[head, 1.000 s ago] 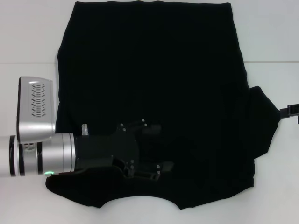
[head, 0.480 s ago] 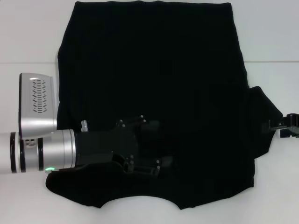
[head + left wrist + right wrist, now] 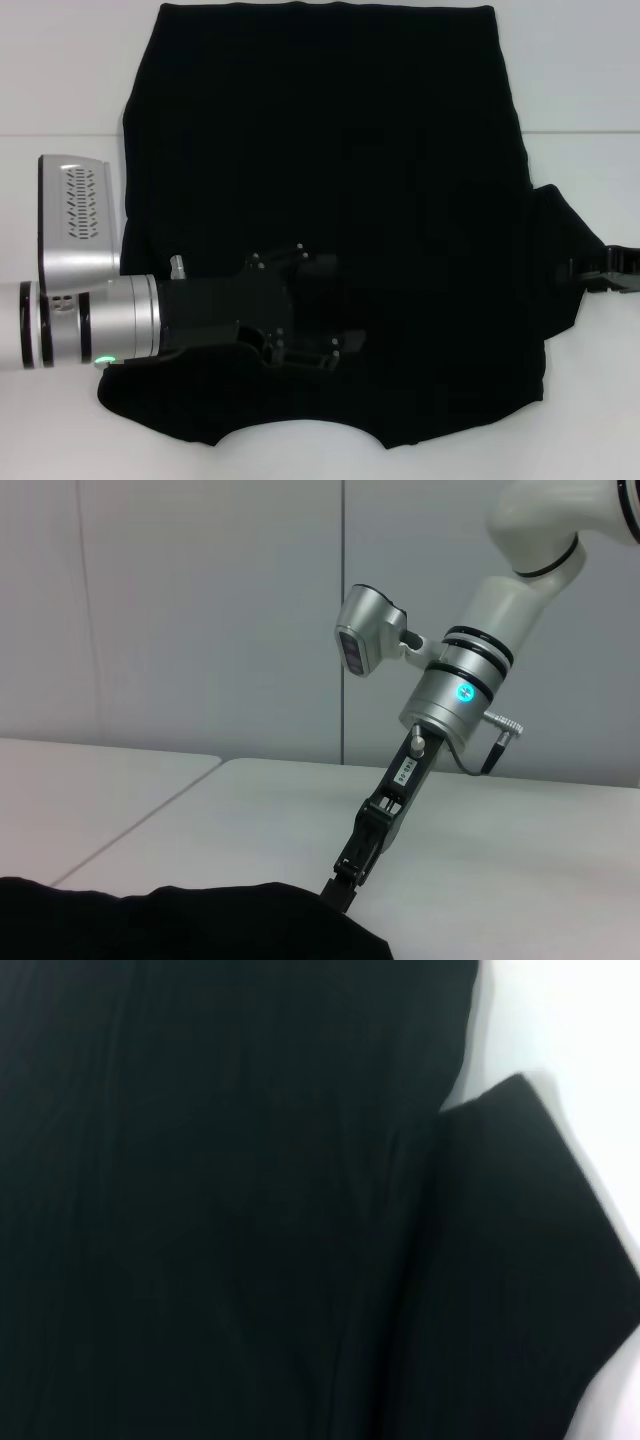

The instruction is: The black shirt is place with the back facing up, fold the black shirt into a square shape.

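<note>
While one black shirt (image 3: pixel 330 190) lies spread flat over the middle of the white table (image 3: pixel 60 80), reaching its far edge, two grippers work at it. One sleeve sticks out toward the right edge. The left gripper (image 3: pixel 335 315) hovers over the near-left part, slightly drawn back leftward; its jaws cannot be told. The right gripper (image 3: pixel 335 888) has moved in to the sleeve's edge, jaws unclear.

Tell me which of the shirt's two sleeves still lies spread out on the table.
The sleeve on the robot's right of the black shirt sticks out past the body, with the right gripper at its edge. The left side shows no protruding sleeve; the left gripper lies over it.
</note>
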